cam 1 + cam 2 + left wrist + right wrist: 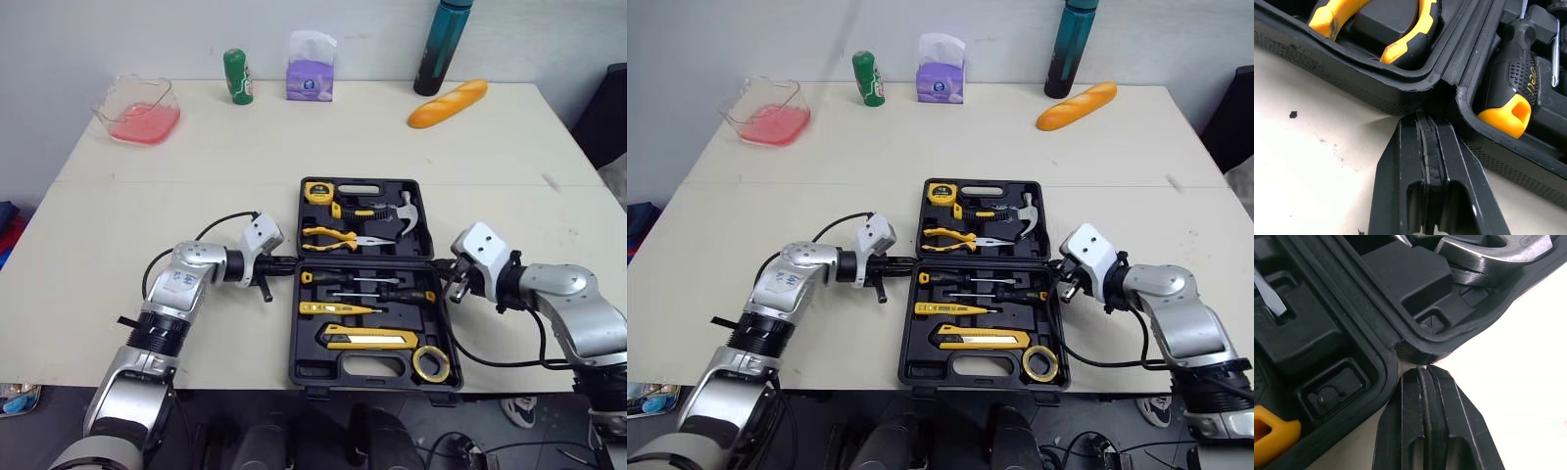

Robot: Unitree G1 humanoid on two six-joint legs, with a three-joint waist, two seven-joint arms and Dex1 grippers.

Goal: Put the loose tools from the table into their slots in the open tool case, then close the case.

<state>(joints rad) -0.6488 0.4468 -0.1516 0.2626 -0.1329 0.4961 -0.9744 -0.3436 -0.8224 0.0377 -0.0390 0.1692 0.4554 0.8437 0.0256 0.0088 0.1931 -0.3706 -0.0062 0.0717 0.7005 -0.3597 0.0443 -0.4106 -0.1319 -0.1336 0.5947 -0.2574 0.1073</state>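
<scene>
Case (306, 364) is lying open and flat near the front edge of the surface (196, 176), hinge line running across the middle. Every tool you can see is sitting in a slot: tape measure (318, 192), hammer (394, 210) and pliers (338, 235) in the far half (377, 188), screwdrivers (364, 281) and knife (367, 340) in the near one. So closing is looking like the job in hand. Left tool (1425, 118) is sitting with its fingers pressed together, holding nothing, tips touching the hinge notch on the case's left side. Right tool (1422, 369) is doing the same at the right-side notch, also gripping nothing. Expect the case to be handling as hard, stiff moulded plastic, smooth on the rims with a grained outer wall that is offering a little more grip. The far half is carrying the hammer, so it is likely swinging heavy and may be tipping tools out of their slots as it comes over. You are better off taking hold out at its far rim or side corners than at the hinge, both sides lifting evenly.
</scene>
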